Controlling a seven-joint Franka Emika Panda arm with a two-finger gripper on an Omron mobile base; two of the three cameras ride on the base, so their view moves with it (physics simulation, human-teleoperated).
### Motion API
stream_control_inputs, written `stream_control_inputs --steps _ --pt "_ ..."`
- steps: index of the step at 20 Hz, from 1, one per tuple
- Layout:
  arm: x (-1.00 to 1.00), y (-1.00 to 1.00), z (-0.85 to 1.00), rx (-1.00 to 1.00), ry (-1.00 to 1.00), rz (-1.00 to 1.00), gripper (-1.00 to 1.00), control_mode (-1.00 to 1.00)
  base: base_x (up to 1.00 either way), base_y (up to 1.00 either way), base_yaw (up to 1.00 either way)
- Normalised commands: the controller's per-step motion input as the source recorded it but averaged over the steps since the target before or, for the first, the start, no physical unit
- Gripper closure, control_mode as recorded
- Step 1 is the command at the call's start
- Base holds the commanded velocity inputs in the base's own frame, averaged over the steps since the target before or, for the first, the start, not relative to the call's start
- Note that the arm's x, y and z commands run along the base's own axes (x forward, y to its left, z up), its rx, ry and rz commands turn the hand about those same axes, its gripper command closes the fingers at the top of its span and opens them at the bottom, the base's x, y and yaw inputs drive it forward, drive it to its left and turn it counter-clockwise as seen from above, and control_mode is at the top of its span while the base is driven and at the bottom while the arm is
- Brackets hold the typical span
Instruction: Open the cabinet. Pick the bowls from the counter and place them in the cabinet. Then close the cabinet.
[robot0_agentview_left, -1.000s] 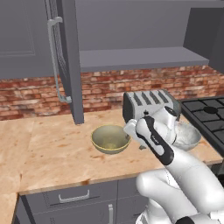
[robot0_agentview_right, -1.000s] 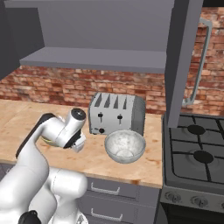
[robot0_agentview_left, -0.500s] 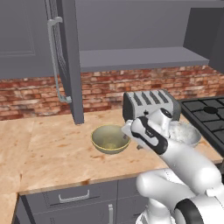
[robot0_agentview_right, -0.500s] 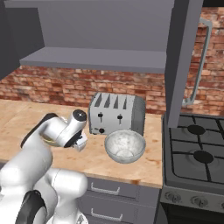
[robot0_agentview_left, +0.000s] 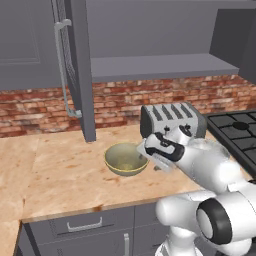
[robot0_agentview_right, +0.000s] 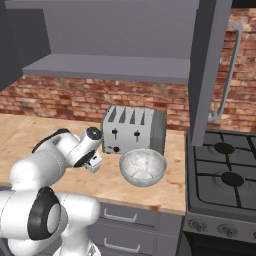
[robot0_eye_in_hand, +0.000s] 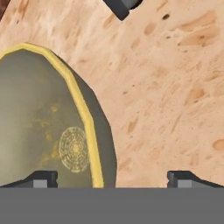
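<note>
Cabinet (robot0_agentview_left: 80, 65) doors open, shelf bare, no bowl stowed yet. Counter (robot0_agentview_left: 55, 170) carries toaster (robot0_agentview_right: 134, 131), white bowl (robot0_agentview_right: 143, 167) in front of it, olive bowl (robot0_agentview_left: 126, 159) further left. Gripper (robot0_eye_in_hand: 111, 177) low beside the olive bowl, jaws spread wide, holding nothing. Hand view: near rim (yellow edge) falls between the fingertips. Judgement: lower straight, one finger inside, one outside, then pinch the wall squarely.

The white arm rises from the base, bends at a dark elbow joint and reaches forward and down over the counter's front half. The gripper (robot0_eye_in_hand: 112, 179) points downward, its two dark fingers (robot0_eye_in_hand: 41, 178) spread wide apart with the olive bowl's rim between them. The wrist (robot0_agentview_left: 165, 147) is tilted low.
</note>
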Motion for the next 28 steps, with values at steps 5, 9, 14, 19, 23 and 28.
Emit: stream_control_inputs --steps 5,9,14,19,23,28 --pt "0.04 0.00 -0.26 0.00 0.00 0.00 -1.00 -1.00 0.00 0.00 0.00" --pt "0.01 0.00 -0.21 0.00 0.00 0.00 -1.00 -1.00 0.00 0.00 0.00" --pt "0.03 0.01 -0.13 0.00 0.00 0.00 1.00 -1.00 0.00 0.00 0.00" --pt "0.01 0.01 -0.04 -0.01 0.01 0.00 1.00 -1.00 0.00 0.00 0.00" --pt "-0.04 0.07 0.00 0.00 0.00 0.00 1.00 -1.00 0.00 0.00 0.00" --pt "-0.20 0.25 0.17 -0.01 0.00 0.00 1.00 -1.00 0.00 0.00 0.00"
